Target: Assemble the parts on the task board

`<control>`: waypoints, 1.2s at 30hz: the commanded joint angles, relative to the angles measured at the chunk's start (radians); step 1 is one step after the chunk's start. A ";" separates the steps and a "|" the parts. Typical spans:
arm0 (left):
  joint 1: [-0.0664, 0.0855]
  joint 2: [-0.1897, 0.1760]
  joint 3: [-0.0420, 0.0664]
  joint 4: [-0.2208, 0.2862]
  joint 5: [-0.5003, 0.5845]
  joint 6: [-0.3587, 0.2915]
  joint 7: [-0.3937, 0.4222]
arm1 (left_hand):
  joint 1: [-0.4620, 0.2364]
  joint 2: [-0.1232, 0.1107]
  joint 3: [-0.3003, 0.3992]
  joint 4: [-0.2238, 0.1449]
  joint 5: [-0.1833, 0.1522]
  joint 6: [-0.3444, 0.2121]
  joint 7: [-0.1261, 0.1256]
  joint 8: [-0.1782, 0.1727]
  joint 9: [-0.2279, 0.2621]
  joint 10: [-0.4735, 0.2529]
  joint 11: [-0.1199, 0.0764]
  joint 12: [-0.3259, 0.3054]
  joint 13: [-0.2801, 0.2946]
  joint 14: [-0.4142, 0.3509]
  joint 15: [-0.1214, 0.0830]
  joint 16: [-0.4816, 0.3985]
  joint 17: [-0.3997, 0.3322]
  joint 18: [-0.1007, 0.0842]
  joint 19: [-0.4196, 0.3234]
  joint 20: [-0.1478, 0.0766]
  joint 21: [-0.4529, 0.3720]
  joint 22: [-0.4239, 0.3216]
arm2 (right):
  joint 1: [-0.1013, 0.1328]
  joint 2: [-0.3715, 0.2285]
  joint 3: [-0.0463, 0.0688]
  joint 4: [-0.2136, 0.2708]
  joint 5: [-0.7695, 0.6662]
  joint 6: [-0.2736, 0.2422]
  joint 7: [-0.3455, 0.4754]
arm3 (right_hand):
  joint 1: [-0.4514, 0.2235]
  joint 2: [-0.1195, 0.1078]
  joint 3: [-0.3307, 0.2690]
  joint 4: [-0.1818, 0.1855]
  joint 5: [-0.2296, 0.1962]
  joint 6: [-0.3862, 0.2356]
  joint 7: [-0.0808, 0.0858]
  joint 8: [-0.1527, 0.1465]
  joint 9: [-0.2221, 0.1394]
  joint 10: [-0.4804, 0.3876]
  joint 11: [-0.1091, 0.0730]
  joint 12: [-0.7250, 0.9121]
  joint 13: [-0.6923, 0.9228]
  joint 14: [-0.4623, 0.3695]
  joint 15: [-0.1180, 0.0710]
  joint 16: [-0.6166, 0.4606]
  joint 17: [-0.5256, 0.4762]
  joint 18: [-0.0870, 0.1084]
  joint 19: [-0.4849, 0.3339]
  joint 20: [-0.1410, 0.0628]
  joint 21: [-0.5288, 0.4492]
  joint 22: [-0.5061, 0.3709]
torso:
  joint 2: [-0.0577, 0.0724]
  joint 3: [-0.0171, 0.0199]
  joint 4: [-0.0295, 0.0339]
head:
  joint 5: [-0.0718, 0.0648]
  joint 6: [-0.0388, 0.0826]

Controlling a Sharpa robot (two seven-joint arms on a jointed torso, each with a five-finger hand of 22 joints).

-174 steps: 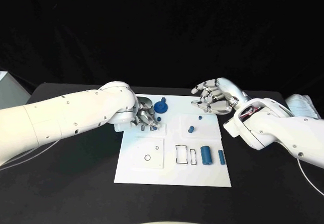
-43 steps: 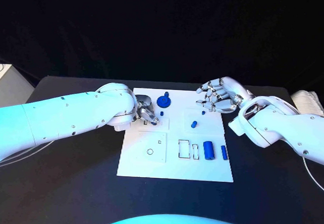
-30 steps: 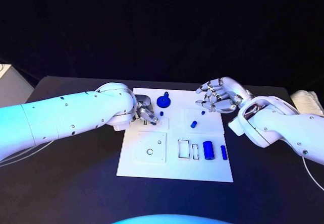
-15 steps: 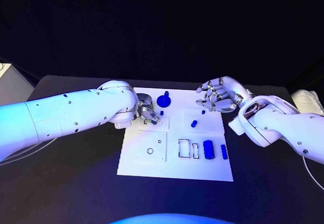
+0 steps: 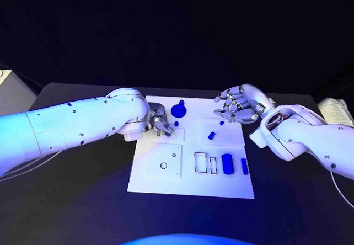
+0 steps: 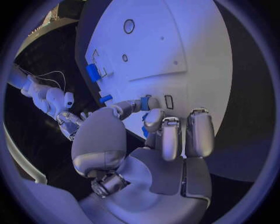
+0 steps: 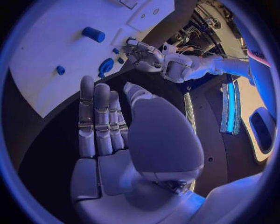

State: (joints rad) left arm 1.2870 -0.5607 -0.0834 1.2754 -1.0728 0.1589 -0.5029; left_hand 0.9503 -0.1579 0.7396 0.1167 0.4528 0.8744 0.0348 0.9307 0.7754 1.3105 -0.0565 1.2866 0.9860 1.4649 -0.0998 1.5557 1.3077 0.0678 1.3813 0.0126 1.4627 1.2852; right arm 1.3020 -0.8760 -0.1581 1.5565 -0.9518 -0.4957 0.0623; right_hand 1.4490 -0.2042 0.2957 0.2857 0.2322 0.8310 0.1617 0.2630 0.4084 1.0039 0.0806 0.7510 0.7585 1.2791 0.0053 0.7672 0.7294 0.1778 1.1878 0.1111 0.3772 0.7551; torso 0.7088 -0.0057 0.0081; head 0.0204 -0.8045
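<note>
The white task board lies mid-table. My left hand hovers low over its far left area and pinches a small blue part between thumb and a fingertip, close to a small rectangular slot. My right hand floats above the board's far right corner, fingers apart, holding nothing. A blue knob-shaped part stands at the far edge. A blue cylinder and a thin blue bar lie on the right side. Small blue pieces sit mid-board.
Two rectangular outlines lie next to the cylinder, and an oval hole marks the near left panel. A pale box stands at the table's left edge and a white bundle at its right edge.
Both hands hold their places over the last second. The left hand's fingers stay at the same spot on the board with the small part.
</note>
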 commanded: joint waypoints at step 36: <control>0.069 0.035 0.041 -0.062 0.050 0.294 -0.043 | 0.150 0.095 0.053 -0.053 -0.403 -0.073 0.029 -0.093 -0.004 -0.191 0.052 -0.166 -0.256 0.057 0.041 -0.055 0.136 0.025 -0.113 0.043 -0.085 -0.137 | -0.003 0.003 -0.001 -0.005 -0.009 0.017 0.000 | -0.012 0.001 0.007 0.001 0.008 -0.001 0.007 0.007 -0.001 -0.006 0.002 0.003 -0.002 0.007 0.001 -0.008 0.002 0.004 0.006 0.000 -0.006 -0.002 | 0.000 0.0002 0.0003 | 0.002 0.000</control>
State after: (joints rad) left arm 1.3511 -0.5349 -0.0424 1.2253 -1.0364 0.3339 -0.5364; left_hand 1.0442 -0.1087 0.7372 0.1142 0.0552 0.8091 0.0641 0.8403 0.7699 1.1272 -0.0019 1.1267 0.7316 1.4649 -0.0673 1.5063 1.3077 0.0838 1.2754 0.0536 1.3833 1.1483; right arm 1.2998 -0.8741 -0.1588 1.5517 -0.9522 -0.4905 0.0603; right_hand 1.4490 -0.2042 0.2957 0.2857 0.2382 0.8309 0.1617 0.2670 0.4085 1.0041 0.0808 0.7510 0.7571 1.2791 0.0053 0.7616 0.7301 0.1778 1.1878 0.1111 0.3772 0.7538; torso 0.7089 -0.0046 0.0084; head 0.0219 -0.8036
